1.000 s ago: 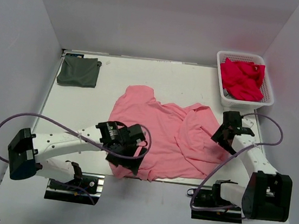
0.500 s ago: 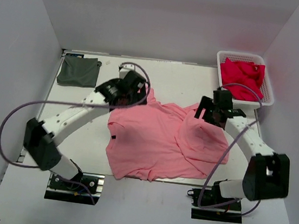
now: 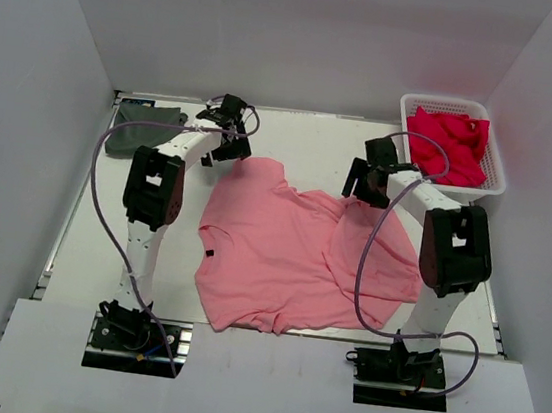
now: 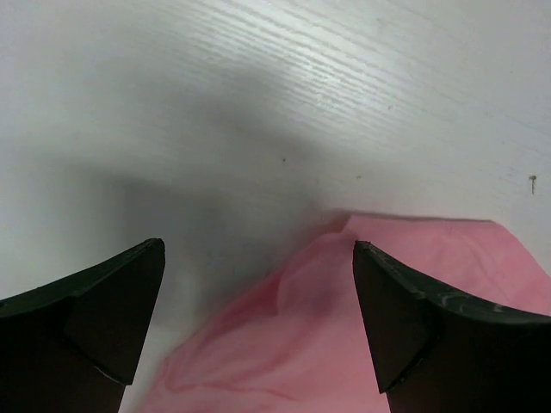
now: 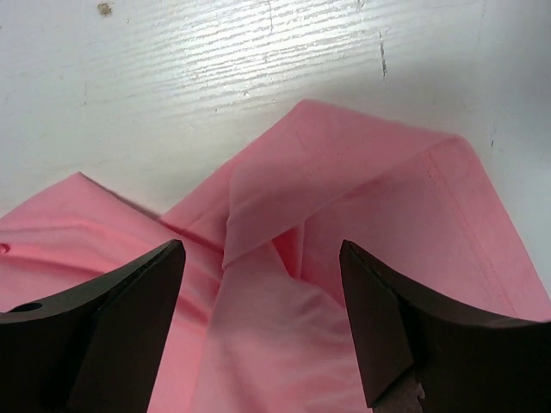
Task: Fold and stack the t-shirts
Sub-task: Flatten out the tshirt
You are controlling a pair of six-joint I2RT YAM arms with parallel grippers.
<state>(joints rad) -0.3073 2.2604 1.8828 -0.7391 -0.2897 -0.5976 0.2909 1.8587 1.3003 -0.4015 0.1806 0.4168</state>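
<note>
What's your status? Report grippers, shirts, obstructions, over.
Left gripper open, empty, over far left corner of salmon-pink cloth t-shirt. Right gripper open, empty, over its rumpled far right corner. Dark grey folded cloth t-shirt far left, apart. Nothing obstructing.

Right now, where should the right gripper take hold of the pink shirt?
Probably the pink shirt's folded-over far corner, from straight above: it lies flat on the table between the right gripper's open fingers, a doubled edge to pinch.

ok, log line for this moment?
left gripper: open, above pink tee far edge | right gripper: open, above its folded corner | grey tee: folded, far-left
</note>
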